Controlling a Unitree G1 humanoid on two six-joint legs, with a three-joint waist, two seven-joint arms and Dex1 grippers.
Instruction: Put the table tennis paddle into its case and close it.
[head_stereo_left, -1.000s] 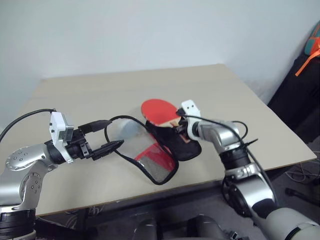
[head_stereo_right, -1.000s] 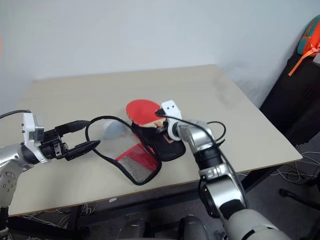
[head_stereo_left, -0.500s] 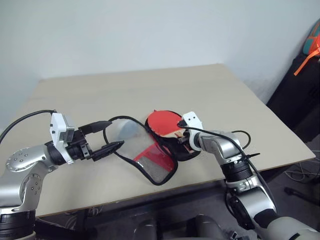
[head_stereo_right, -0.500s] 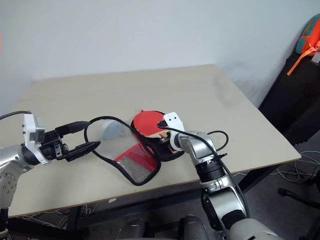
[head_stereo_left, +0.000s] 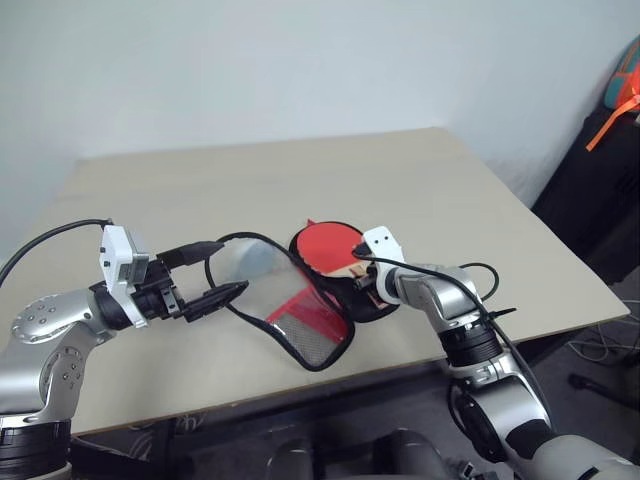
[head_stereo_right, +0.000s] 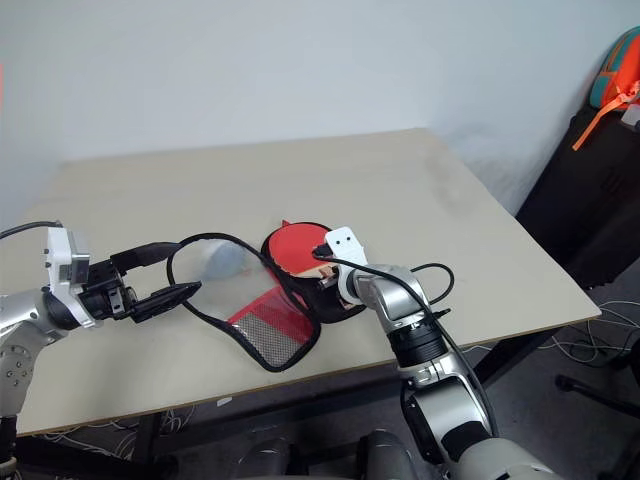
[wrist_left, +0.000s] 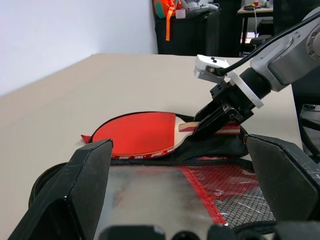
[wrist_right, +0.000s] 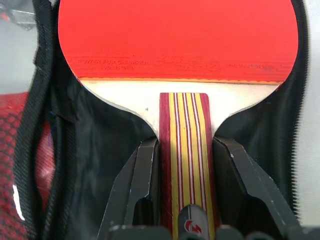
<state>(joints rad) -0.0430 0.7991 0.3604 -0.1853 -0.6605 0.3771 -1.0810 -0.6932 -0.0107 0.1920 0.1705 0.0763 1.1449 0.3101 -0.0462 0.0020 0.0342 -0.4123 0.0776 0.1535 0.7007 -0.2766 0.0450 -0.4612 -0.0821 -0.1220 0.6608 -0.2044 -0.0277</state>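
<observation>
Two silver-grey metal robot arms with rounded joint housings and black segments near the wrists. Each wrist carries a small white camera box fed by a looping black cable. The left gripper (head_stereo_left: 222, 294) and right gripper (wrist_left: 202, 127) have flat, tapered black fingers.

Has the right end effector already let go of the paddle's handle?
No. The right end effector has a finger pressed against each side of the paddle at its striped handle, over the open case.
</observation>
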